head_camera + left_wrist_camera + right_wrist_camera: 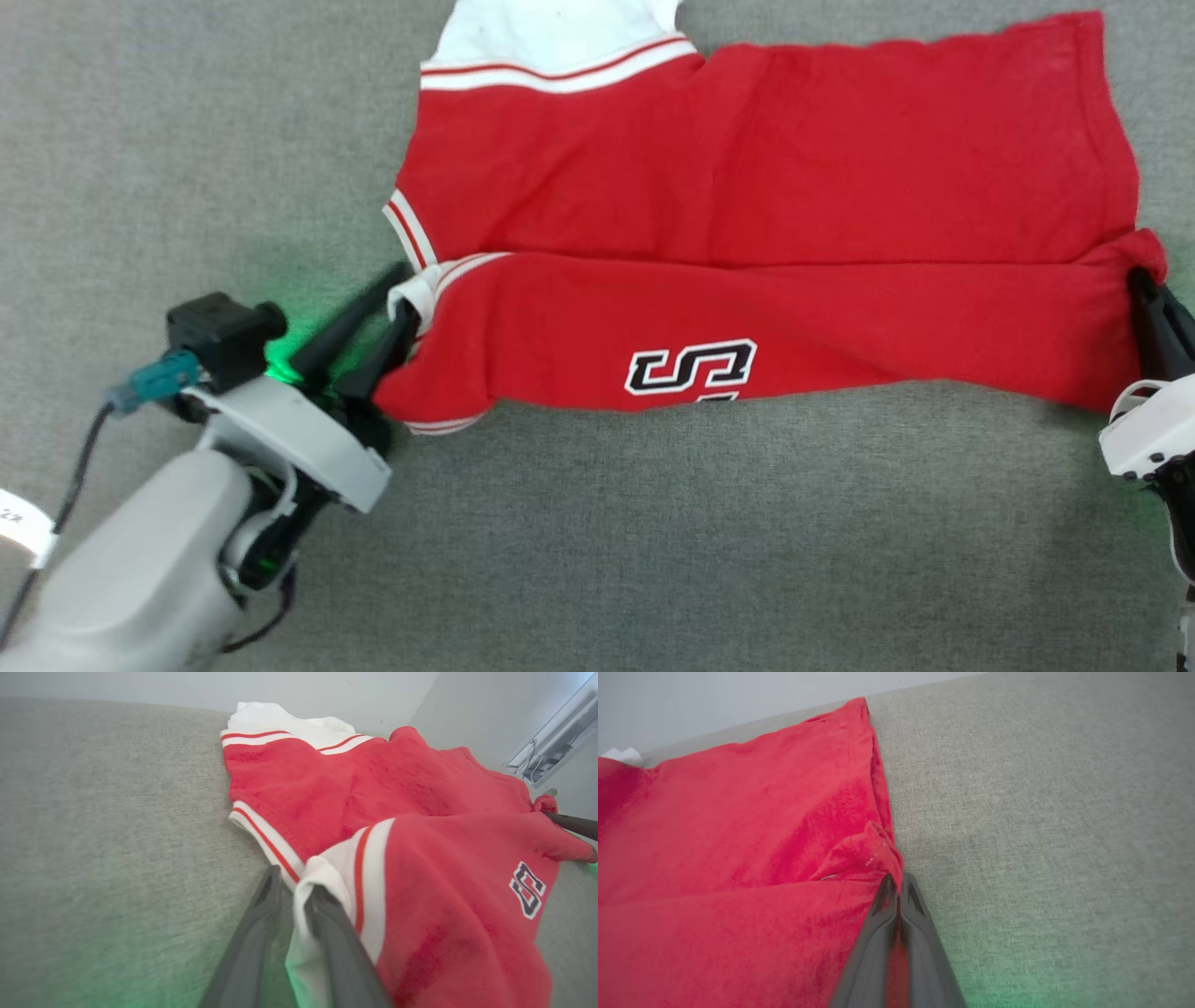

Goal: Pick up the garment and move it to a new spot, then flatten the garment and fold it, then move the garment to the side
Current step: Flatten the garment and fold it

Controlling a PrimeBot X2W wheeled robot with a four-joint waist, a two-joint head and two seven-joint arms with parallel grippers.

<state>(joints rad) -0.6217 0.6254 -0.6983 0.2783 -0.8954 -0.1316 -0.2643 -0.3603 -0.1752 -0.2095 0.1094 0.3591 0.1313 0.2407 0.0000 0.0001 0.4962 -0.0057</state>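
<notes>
We see the garment [747, 168] spread across the grey surface [653, 541], long side running left to right; its near half is doubled over into a band that lies on the far half, and a black, white-edged numeral [691, 366] shows at the band's near edge, partly cut off by the fold. A white sleeve [551, 33] with striped trim sticks out at the far left.

The left gripper [406, 289] sits at the band's left end, a little above the surface; its two fingers stand a little apart. In the left wrist view [294, 880] we see grey between them, and the white cuff [322, 872] hangs over one finger, partly in the gap, rather than being pinched; so we call it parted and pinching nothing.

The right gripper [1141, 285] is at the band's right end; in the right wrist view [899, 879] its fingers are pressed together with red cloth showing in the slit between them, clamped on a bunched corner [873, 851] of the garment. That corner stands slightly raised off the surface; so does the band's left end, hung on the left gripper's finger.
</notes>
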